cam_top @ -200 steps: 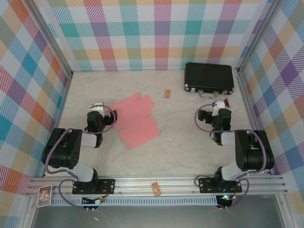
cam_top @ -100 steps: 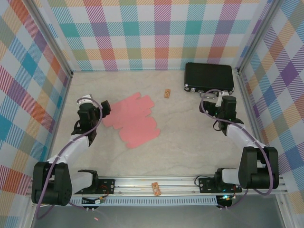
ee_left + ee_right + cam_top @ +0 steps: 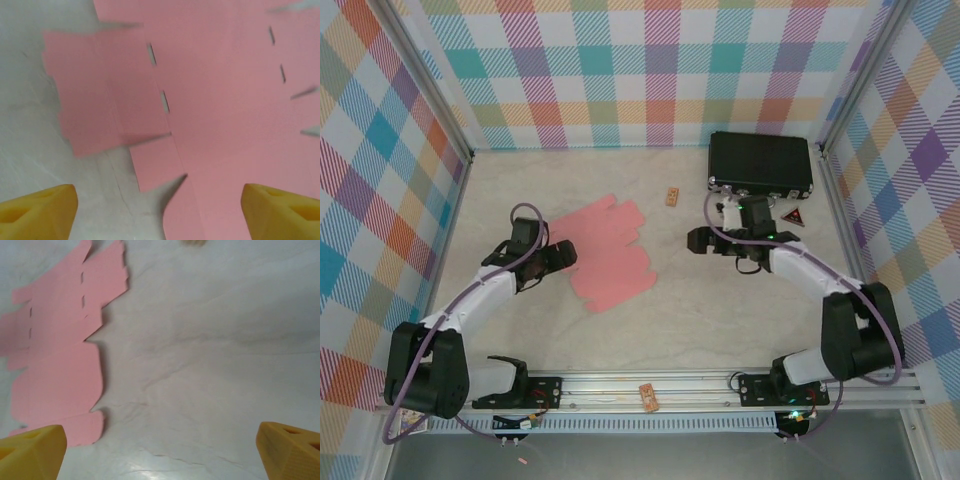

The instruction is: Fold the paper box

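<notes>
The paper box (image 3: 607,250) is a flat pink die-cut sheet with flaps, lying on the table left of centre. My left gripper (image 3: 563,256) is at the sheet's left edge, pointing right. In the left wrist view the sheet (image 3: 225,100) spreads under that gripper (image 3: 160,215), whose yellow fingertips (image 3: 37,210) stand wide apart with nothing between them. My right gripper (image 3: 697,240) hangs open over bare table to the right of the sheet, pointing left at it. The right wrist view has the sheet (image 3: 55,355) at the left, ahead of the open right gripper (image 3: 160,455).
A black hard case (image 3: 760,160) with a handle sits at the back right. A tiny tan wooden block (image 3: 672,196) lies between the case and the sheet. A small red triangle (image 3: 793,217) lies near the right arm. Checked walls close in the table on three sides.
Both arms were already reaching out over the table. The left gripper is still at the sheet's left edge. The right gripper has swung left from near the case toward the sheet.
</notes>
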`<state>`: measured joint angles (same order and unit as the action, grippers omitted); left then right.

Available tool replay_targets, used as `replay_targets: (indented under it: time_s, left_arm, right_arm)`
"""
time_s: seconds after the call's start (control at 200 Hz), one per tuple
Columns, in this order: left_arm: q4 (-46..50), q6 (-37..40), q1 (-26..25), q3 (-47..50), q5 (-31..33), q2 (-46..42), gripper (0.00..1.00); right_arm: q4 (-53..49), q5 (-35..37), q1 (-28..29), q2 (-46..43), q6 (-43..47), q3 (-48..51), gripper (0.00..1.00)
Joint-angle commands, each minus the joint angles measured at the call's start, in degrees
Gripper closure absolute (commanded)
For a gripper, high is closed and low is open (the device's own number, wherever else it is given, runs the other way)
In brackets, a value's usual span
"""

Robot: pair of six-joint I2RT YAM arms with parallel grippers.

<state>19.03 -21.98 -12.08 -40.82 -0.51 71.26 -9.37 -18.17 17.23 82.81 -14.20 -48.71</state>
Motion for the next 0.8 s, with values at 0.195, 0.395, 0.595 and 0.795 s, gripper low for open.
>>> replay_targets:
  time_s: [0.195, 0.395, 0.595, 0.795]
  left_arm:
    - [2.14, -4.86, -1.99, 2.55, -5.20, -0.39, 0.19]
    - [-2.56, -8.76, -1.94, 3.40, -2.44, 1.63, 0.22]
    - [-11.21, -11.13, -1.77, 4.56, -2.89, 3.59, 0.27]
    - [-12.73, -12.17, -1.28, 2.68, -3.63, 8.18, 0.34]
  right_arm:
    - [-0.05, -5.29, 6.28, 14.05, -0.08, -11.11, 0.12]
    - [-5.68, -5.60, 8.33, 25.42, 2.19, -25.55, 0.22]
    - [-11.60, -4.17, 9.87, 34.67, 3.56, -37.69, 0.30]
    - [-14.62, -4.24, 11.11, 40.82, 3.36, -44.65, 0.34]
